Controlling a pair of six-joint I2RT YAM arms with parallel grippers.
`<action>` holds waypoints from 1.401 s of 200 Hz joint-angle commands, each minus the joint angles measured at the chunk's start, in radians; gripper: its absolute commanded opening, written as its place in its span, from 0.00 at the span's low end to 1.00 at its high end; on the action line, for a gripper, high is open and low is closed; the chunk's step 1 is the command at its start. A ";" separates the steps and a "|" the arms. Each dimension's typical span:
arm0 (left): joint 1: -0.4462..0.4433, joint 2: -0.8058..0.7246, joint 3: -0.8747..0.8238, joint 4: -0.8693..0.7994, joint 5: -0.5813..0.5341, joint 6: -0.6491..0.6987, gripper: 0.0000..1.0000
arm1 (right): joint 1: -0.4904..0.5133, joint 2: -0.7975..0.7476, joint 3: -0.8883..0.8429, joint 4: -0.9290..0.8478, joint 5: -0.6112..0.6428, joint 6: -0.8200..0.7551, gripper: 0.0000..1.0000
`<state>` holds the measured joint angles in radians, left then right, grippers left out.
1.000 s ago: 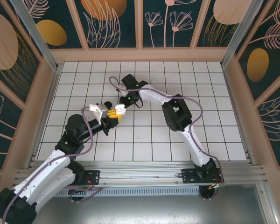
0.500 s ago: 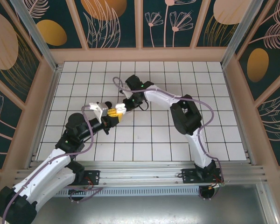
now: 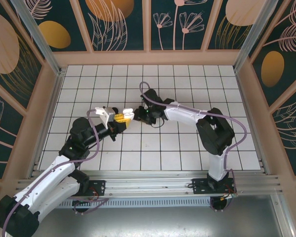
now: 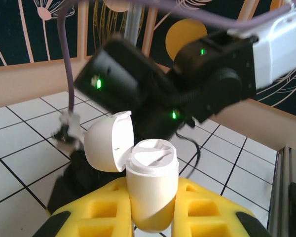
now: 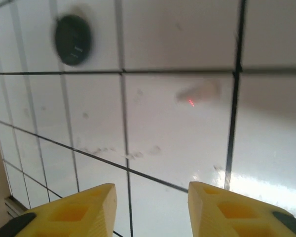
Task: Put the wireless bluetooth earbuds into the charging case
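L gripper (image 4: 150, 219) is clamping the white charging case (image 4: 150, 182) betw. its yellow fingers (image 4: 101, 210). The case is standing upright, w/ its hinged lid (image 4: 108, 148) hanging open at 10 o'clock of the body. In top view the R arm is reaching in from 3 o'clock, its tip just beside the case. R gripper (image 5: 152, 207) is hovering released, w/ bare tiled table (image 5: 177, 123) showing betw. its fingers. A small dark round item (image 5: 72, 39) is lying at 11 o'clock in R wrist view, too blurred to say if it's an earbud.

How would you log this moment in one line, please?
left gripper: shut on charging case, lid open | right gripper: open, empty, over table | dark round object: on table, blurred
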<state>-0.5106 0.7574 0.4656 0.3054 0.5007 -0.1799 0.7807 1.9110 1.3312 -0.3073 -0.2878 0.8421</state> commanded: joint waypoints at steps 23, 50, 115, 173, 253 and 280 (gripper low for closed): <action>0.001 -0.030 -0.005 0.029 0.027 0.002 0.00 | 0.030 0.053 -0.023 0.113 0.036 0.175 0.51; 0.001 -0.033 -0.015 0.032 0.025 0.003 0.00 | 0.026 0.093 -0.013 0.108 0.055 0.175 0.52; 0.000 -0.037 -0.023 0.024 0.022 0.018 0.00 | -0.013 0.147 0.027 0.084 0.102 0.124 0.47; 0.000 -0.038 -0.022 0.019 0.017 0.024 0.00 | -0.016 0.208 0.114 0.048 0.090 0.089 0.39; -0.001 -0.057 -0.022 -0.003 0.008 0.034 0.00 | -0.031 0.268 0.215 -0.025 0.109 0.051 0.30; 0.000 -0.066 -0.028 -0.005 0.004 0.034 0.00 | -0.034 0.293 0.256 -0.054 0.120 0.031 0.30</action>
<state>-0.5106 0.7105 0.4469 0.3012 0.5125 -0.1604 0.7563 2.1689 1.5330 -0.3004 -0.1986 0.9115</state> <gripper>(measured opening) 0.153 0.306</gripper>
